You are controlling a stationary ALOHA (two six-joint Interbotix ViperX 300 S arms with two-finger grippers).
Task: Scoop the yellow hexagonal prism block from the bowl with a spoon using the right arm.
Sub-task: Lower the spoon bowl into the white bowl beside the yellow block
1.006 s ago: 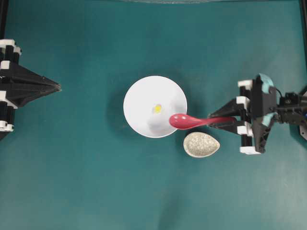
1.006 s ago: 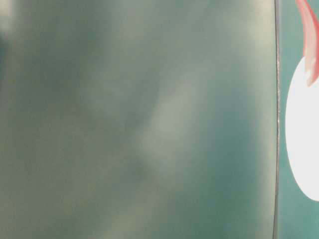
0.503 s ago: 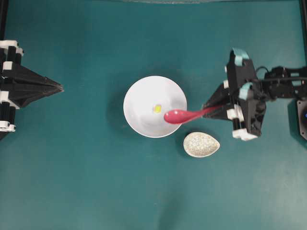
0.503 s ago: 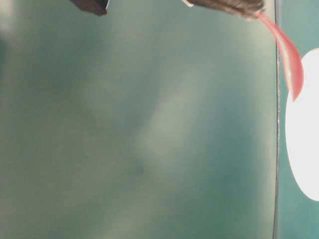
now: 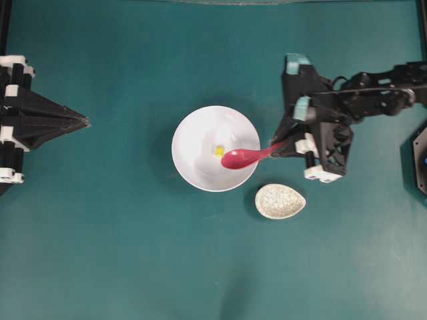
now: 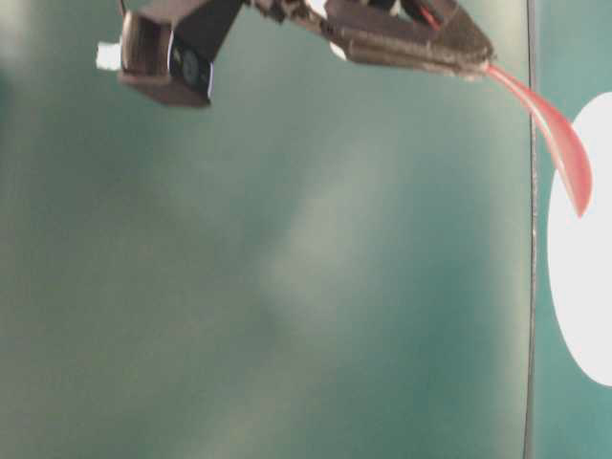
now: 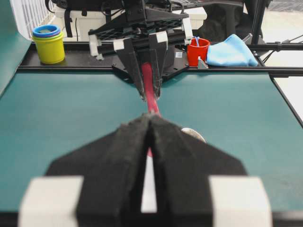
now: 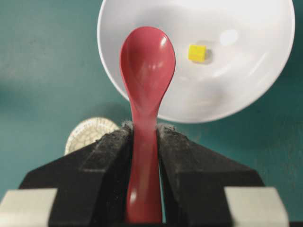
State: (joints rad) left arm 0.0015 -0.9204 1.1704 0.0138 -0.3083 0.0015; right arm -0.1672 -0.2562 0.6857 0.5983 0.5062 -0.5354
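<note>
right gripper (image 8: 144, 142) clamped on spoon (image 8: 147, 94) handle | scoop over bowl (image 8: 246, 94) | yellow block (image 8: 197, 53) beside scoop, untouched | left gripper (image 7: 151, 127) closed, empty

The overhead view looks straight down on the whole table. The table-level view sits low and very close, seemingly turned sideways. The left wrist camera faces level across the table; the right wrist camera looks down closely. All share the spoon (image 8: 146, 80).

Right arm (image 5: 347, 107) black, white fittings, teal patches, apparently tape
</note>
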